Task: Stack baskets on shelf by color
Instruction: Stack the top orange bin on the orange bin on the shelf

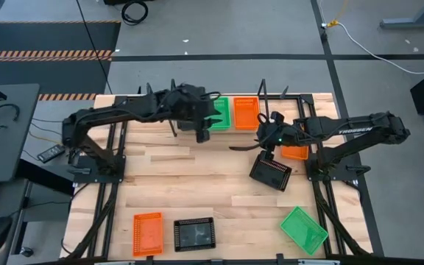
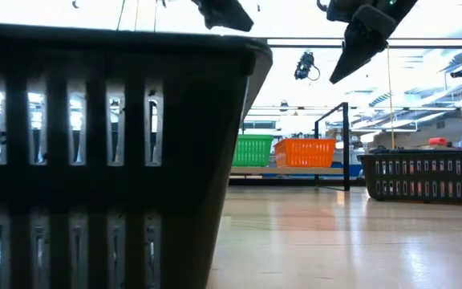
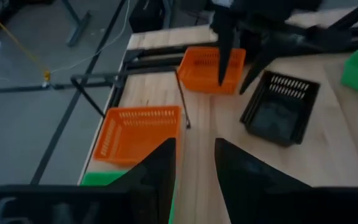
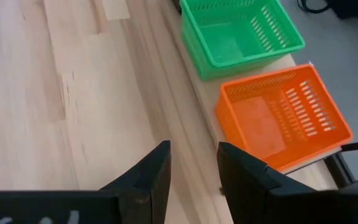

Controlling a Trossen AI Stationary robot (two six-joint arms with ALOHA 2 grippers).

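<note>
- High view, starting at the near edge of the counter (image 1: 219, 199): three baskets lie in a row. An orange basket (image 1: 147, 233) is toward the left corner, a black basket (image 1: 195, 234) is just beside it, and a green basket (image 1: 304, 230) sits tilted toward the right corner.
- Farther in, right of the middle of the counter, a second black basket (image 1: 271, 174) rests askew on the bare wood, well apart from the near row.
- My right claw (image 4: 194, 149) hangs well above the counter, beyond the far side of that black basket. Its fingers are spread and there is nothing between them.
- Just beyond it, a second orange basket (image 1: 294, 152) lies by the right end of the shelf (image 1: 322, 107). I cannot tell whether it sits on the board or on the counter.
- My left claw (image 3: 194, 144) hovers at the front of the shelf, near the middle of the far edge. Its fingers stand apart with only wood showing in the gap, so it grips nothing.
- On the shelf at the far edge, a green basket (image 1: 219, 112) and an orange basket (image 1: 246, 112) stand side by side, the green one on the left.
</note>
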